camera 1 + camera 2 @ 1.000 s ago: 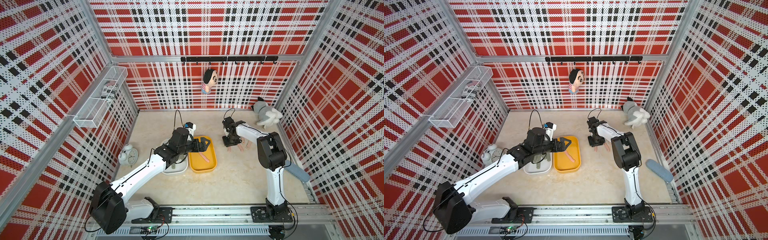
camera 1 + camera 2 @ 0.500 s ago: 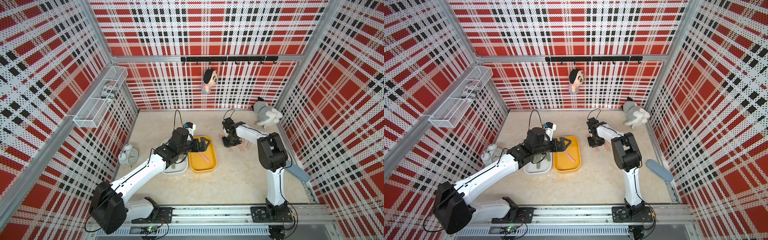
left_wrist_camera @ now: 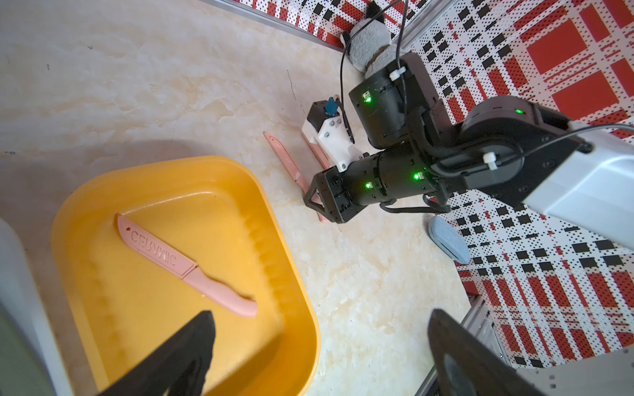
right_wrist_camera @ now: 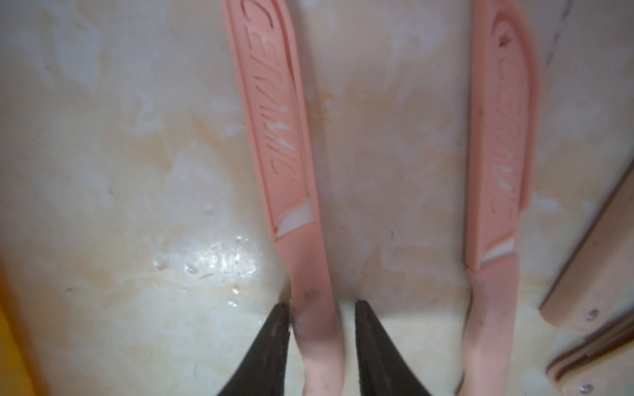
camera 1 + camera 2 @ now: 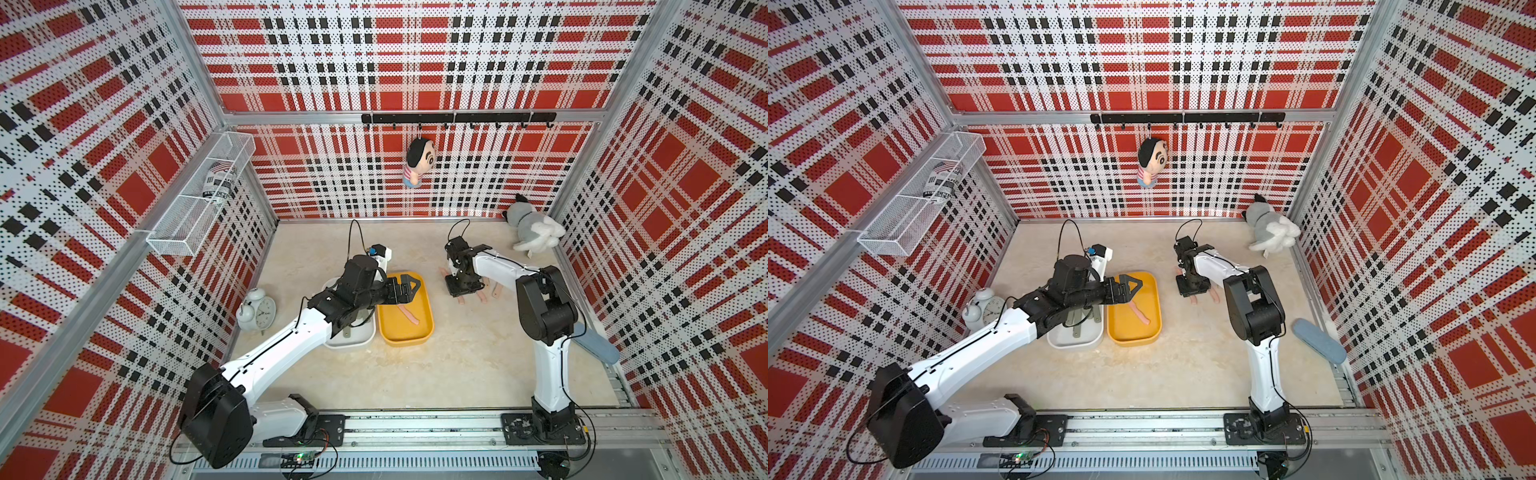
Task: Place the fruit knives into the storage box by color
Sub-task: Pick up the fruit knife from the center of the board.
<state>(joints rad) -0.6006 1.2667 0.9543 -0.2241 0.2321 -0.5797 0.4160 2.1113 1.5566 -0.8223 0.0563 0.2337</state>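
I am watching the right arm standing up from its base at 5 o'clock of the table (image 5: pixel 457 374). Its forearm is reaching toward 11 o'clock and the wrist is bending straight down, so the right gripper (image 5: pixel 463 289) is pointing at the tabletop at 3 o'clock from the yellow box (image 5: pixel 399 334). In the right wrist view its fingertips (image 4: pixel 271 343) are standing narrowly apart, straddling the handle of a pink knife (image 4: pixel 284 154) that is lying flat on the table. One tip is sitting against the handle and the other is showing a sliver of table beside it, so the pincer is not clamping. A second pink knife (image 4: pixel 497 154) is lying near it, almost parallel, not touching.

The left arm is stretching from 7 o'clock in a long diagonal toward 1 o'clock, passing over the white box (image 5: pixel 1075 344) with its forearm roughly level. The left gripper (image 5: pixel 1129 289) is hovering over the 12 o'clock end of the yellow box, pointing toward 3 o'clock. Its fingers (image 3: pixel 178 353) are spread wide with nothing between them. In the yellow box a third pink knife (image 3: pixel 185 265) is resting on the floor. The white box is sitting just beside the yellow one at its 9 o'clock. Grey-green knives (image 5: pixel 1077 326) are lying in it, partly hidden under the arm, so I cannot count them.
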